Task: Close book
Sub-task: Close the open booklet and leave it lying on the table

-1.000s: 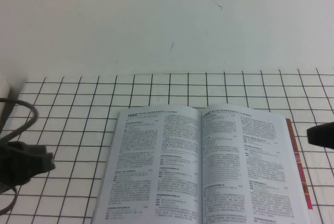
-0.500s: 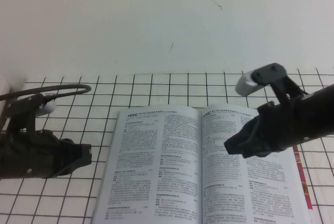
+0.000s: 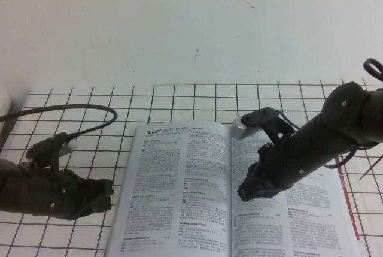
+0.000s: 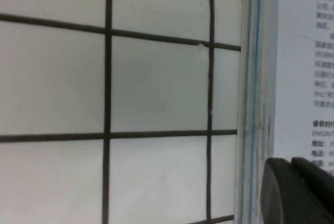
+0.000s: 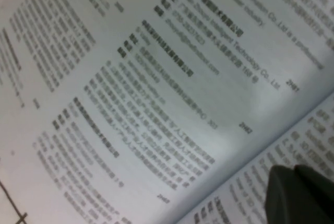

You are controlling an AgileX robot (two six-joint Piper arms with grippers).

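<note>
1. Right now we have the left gripper (image 3: 103, 192) low over the gridded table (image 3: 72, 113), its tips seemingly pressed together, and the open book (image 3: 179, 191) lies just ahead of those tips, its left page edge (image 4: 255, 78) just beside them
2. Our right gripper (image 3: 248, 190) sits over the book's right page, close beside the gutter; its tips also look pressed together, and we cannot tell whether they touch the paper
3. We judge the step in hand to be getting under one half to fold it over
4. We should keep the left tips flat to the table, catch the whole left block rather than a few leaves, then swing it about the spine
5. We should clear the right gripper off the page before that half comes down
</note>
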